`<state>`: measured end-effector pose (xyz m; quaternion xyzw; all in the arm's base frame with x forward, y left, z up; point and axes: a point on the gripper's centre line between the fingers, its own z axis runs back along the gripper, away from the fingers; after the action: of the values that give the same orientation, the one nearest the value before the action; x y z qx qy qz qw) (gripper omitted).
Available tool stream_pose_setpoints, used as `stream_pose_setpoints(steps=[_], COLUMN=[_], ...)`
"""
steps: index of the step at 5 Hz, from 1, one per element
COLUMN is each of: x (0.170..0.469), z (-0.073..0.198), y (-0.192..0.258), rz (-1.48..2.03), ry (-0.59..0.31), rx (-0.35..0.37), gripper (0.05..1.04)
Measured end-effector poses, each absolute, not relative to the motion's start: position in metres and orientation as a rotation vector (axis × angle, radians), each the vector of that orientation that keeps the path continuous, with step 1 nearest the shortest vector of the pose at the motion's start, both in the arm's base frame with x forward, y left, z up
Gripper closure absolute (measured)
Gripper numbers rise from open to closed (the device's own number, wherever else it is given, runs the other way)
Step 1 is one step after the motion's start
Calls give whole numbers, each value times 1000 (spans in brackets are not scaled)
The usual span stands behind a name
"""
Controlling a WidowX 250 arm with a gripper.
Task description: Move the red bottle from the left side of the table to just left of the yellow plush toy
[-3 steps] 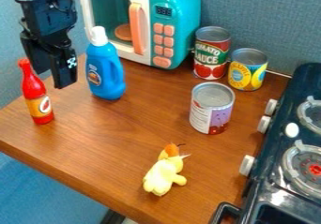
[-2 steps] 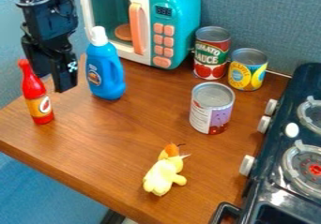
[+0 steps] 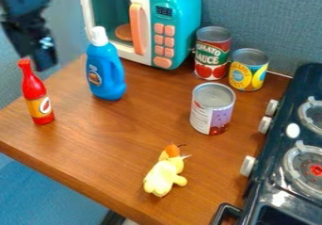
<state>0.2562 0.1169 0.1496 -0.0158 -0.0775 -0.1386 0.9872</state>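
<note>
Just look down from the black gripper (image 3: 37, 61), at the upper left of the view, to find the red bottle (image 3: 36, 94), nearest of all to it, by the left side of the wooden table (image 3: 119, 144). Lies chiefly downward from the gripper in the view, with the cap a touch left of the gripper's lower end. Cannot tell, from one slanted view, of any gap in depth between the two. Only one arm to reckon with, so no choice of nearer side. Stands upright, long axis vertical, narrow neck up, broad base on the wood; in the view, slants slightly, neck toward the upper left and base toward the lower right. Runs roughly along the downward hang of the gripper, rather than across it. Cannot tell the gripper's state, open or closed; no sign of anything in its hold. Note also, to the right of both gripper and red bottle, the blue bottle (image 3: 106, 73), likewise upright, in front of the toy microwave (image 3: 174, 12).
</note>
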Motion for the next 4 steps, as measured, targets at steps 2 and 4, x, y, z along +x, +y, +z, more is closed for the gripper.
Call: stream_pose_setpoints(steps=[2,4], x=[252,267], z=[139,131], y=[160,173], rz=[-163,-141], ry=[-97,-82], rx=[24,27], gripper=[83,83])
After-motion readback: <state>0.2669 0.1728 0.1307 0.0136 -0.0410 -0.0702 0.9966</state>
